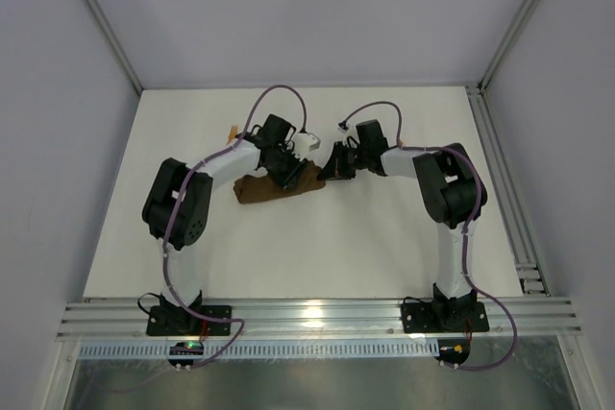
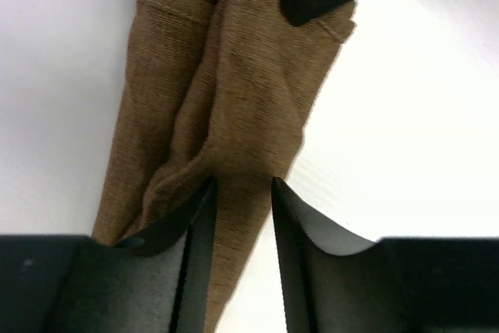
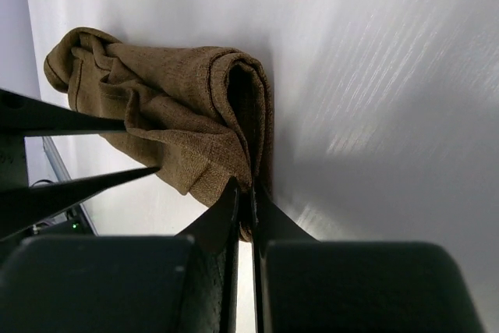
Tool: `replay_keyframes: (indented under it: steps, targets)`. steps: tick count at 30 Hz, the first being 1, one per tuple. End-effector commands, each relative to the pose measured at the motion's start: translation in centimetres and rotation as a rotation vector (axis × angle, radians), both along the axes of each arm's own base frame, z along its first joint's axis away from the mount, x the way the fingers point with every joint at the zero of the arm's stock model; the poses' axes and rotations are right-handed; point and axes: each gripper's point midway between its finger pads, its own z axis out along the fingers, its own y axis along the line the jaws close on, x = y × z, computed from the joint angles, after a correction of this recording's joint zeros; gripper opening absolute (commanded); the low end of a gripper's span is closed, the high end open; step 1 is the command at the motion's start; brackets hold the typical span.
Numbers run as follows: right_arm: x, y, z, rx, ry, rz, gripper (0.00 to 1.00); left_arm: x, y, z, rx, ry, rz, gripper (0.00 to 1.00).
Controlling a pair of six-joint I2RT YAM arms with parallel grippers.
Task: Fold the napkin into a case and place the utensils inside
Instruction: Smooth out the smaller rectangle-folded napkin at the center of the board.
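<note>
edges: we see the counter (image 1: pixel 384 237) boxed in by grey walls (image 1: pixel 58 141) on the left, right and far sides, with a metal rail (image 1: pixel 317 316) along the near edge.
open room: bare counter on the near side of the napkin and to its right; both arms meet over the middle.
napkin: the napkin (image 1: pixel 272 189) lies bunched in loose, rumpled layers, centre-left on the counter.
contents: we cannot tell if the folds form a pocket; one orange utensil (image 1: pixel 232 132) lies on bare counter beyond the napkin, apart from it.
left tool: the left tool (image 2: pixel 240 189) has its jaws apart, straddling a ridge of cloth.
right tool: the right tool (image 3: pixel 245 196) has its jaws together, clamped on the napkin's folded end.
</note>
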Motion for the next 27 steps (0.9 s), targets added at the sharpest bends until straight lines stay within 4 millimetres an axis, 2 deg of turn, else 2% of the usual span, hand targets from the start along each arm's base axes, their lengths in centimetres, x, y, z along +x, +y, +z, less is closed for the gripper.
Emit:
replay_keyframes:
  steps: [1, 3, 5, 8, 9, 11, 14, 15, 22, 26, 27]
  targets:
    - [-0.3, 0.6, 0.4, 0.04, 0.035, -0.009, 0.03, -0.8, -1.2, 5.8, -0.109, -0.053, -0.066, 0.38]
    - [-0.3, 0.3, 0.2, 0.025, 0.038, -0.016, 0.03, -0.7, -1.2, 8.0, -0.139, -0.093, -0.059, 0.41]
    - [-0.3, 0.0, 0.0, 0.009, 0.046, -0.02, 0.03, 0.0, -0.2, 9.1, -0.161, -0.109, -0.012, 0.42]
    - [-0.6, -0.2, -0.2, 0.001, 0.056, -0.02, 0.03, 2.2, 2.5, 9.3, -0.118, -0.16, 0.085, 0.44]
    - [-0.7, -0.2, -0.2, -0.004, 0.056, -0.021, 0.03, 3.0, 3.7, 8.8, -0.063, -0.183, 0.111, 0.45]
    - [-0.8, -0.4, -0.3, -0.011, 0.06, -0.028, 0.03, 3.0, 4.2, 6.4, -0.005, -0.156, 0.074, 0.47]
    - [-1.1, -0.6, -0.4, -0.024, 0.065, -0.031, 0.03, 1.9, 3.6, 3.3, 0.006, -0.071, -0.035, 0.53]
    - [-1.1, -0.7, -0.4, -0.027, 0.067, -0.032, 0.03, 1.8, 3.4, 2.8, 0.006, -0.063, -0.051, 0.55]
    - [-1.9, -0.8, -0.7, -0.031, 0.085, -0.03, 0.03, 3.6, 2.3, 2.7, -0.02, -0.117, -0.056, 0.62]
    - [-1.7, -0.8, -0.8, -0.035, 0.079, -0.027, 0.03, 4.4, 2.3, 1.4, 0.008, -0.084, -0.026, 0.63]
    - [-1.8, -0.8, -0.7, -0.033, 0.079, -0.023, 0.03, 4.6, 2.3, 0.5, 0.019, -0.049, -0.017, 0.63]
